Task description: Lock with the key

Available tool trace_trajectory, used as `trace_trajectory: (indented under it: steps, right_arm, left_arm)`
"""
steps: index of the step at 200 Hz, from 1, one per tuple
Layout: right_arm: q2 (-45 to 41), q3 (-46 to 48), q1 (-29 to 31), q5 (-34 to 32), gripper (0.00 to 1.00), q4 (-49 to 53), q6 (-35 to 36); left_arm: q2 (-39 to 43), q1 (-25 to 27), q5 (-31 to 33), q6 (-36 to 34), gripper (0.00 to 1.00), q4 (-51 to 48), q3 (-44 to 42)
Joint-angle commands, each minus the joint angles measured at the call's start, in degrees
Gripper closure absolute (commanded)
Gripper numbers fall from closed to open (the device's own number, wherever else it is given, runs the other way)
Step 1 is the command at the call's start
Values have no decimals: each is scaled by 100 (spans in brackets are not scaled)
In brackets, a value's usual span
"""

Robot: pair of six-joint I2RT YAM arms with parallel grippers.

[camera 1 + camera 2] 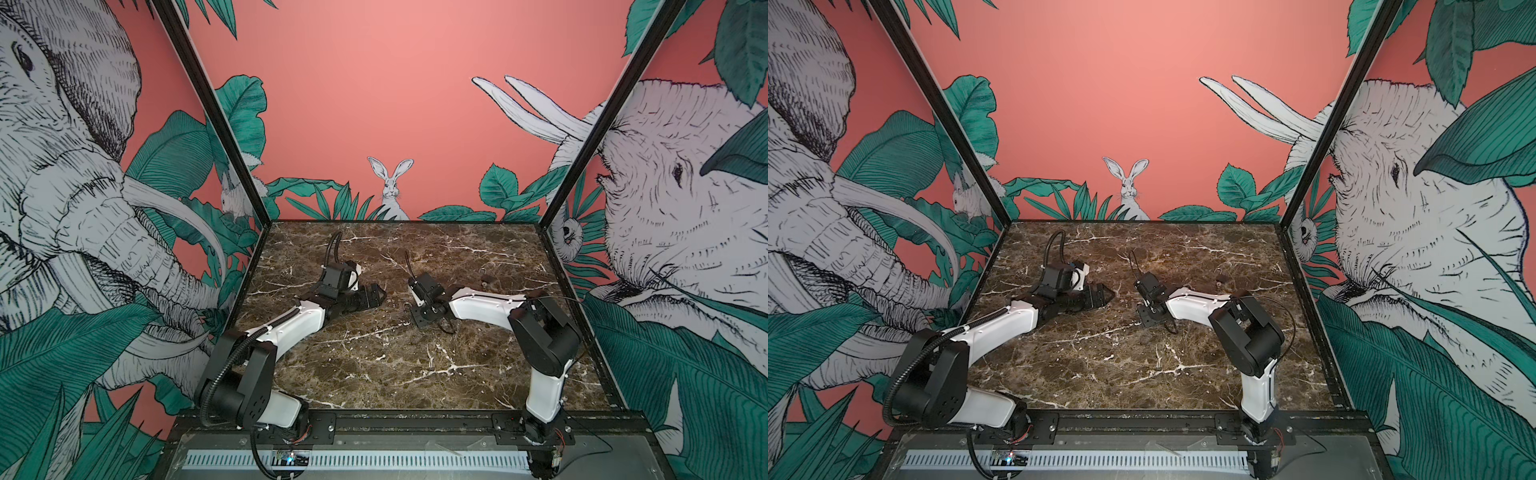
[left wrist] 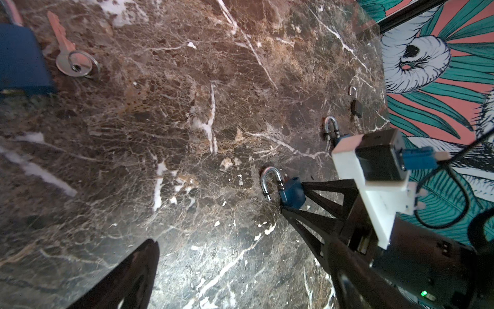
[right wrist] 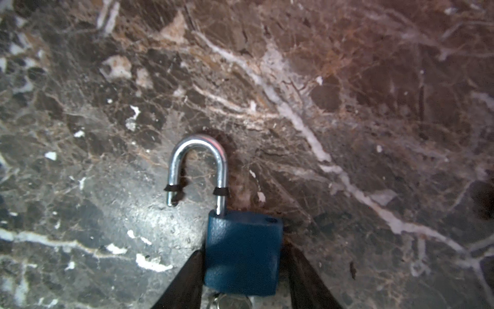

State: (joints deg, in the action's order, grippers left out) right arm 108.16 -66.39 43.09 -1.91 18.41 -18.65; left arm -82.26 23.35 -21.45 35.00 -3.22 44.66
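Blue padlock [image 3: 242,254], shackle [image 3: 199,140] open, sits between the right jaws.

Nothing legible anywhere, folks.
Up close, the blue padlock [image 3: 242,254] shows plain paint to the right wrist camera; the key [image 2: 64,42] comes through too blurred for any stamp.

Your two arms, the left arm [image 1: 291,322] and the right arm [image 1: 484,307], wear white shells between big black joint housings [image 1: 544,336]. A black ribbed hose [image 1: 334,249] follows the left one; the right has only a thin black cable [image 2: 467,200]. The right tool [image 2: 292,197] has black fingers [image 2: 331,184] made as open triangles, and behind them a black camera [image 2: 379,160] on a white bracket [image 2: 379,203], with a blue plug [image 2: 419,160].
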Motion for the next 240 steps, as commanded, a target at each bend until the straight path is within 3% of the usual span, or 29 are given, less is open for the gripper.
trace_trajectory:
  steps: [1, 47, 94, 170, 240]
  right_arm:
    - [163, -25, 2, -40, 55, 31, -2]
    - [0, 132, 6, -103, 70, -88, 5]
    - [-329, 205, 3, 63, 77, -484, -82]
    - [-1258, 327, -11, 894, 81, -745, -418]
    - [-1552, 381, -55, 1479, 82, -901, -580]
  left_arm:
    - [-16, 7, -44, 61, 3, 146, 139]
    - [-258, 3, -245, 17, 4, 221, 220]
    - [-287, 11, -506, -32, 8, 471, 98]
    - [-212, 22, -659, -144, 13, 662, 111]
    - [-168, 43, -942, -6, 17, 1172, 69]
